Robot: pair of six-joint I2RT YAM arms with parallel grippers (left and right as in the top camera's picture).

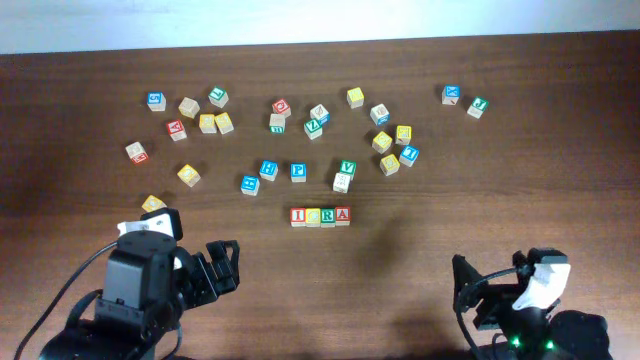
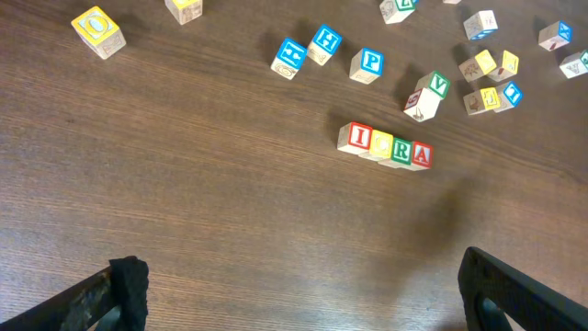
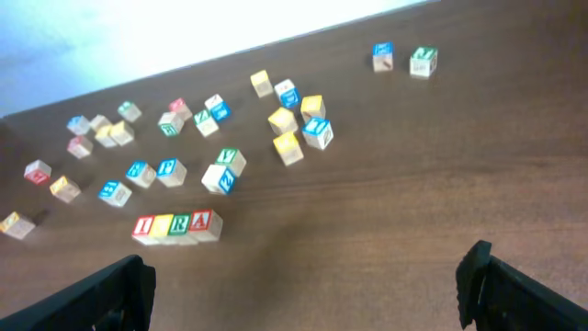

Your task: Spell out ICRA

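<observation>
Four letter blocks stand touching in a row (image 1: pixel 320 216) at the table's middle: a red I, a yellow block, a green R, a red A. The row also shows in the left wrist view (image 2: pixel 384 146) and the right wrist view (image 3: pixel 176 225). My left gripper (image 1: pixel 222 265) is open and empty at the front left, well back from the row; in its own view the gripper (image 2: pixel 299 294) has only bare wood between the fingers. My right gripper (image 1: pixel 480 290) is open and empty at the front right, as its own view (image 3: pixel 308 290) shows.
Many loose letter blocks lie scattered across the far half of the table, among them a blue P (image 1: pixel 298 171), a green V (image 1: pixel 347 167) leaning on a white block, and a yellow block (image 1: pixel 153 204) close to the left arm. The table's far edge meets a white wall.
</observation>
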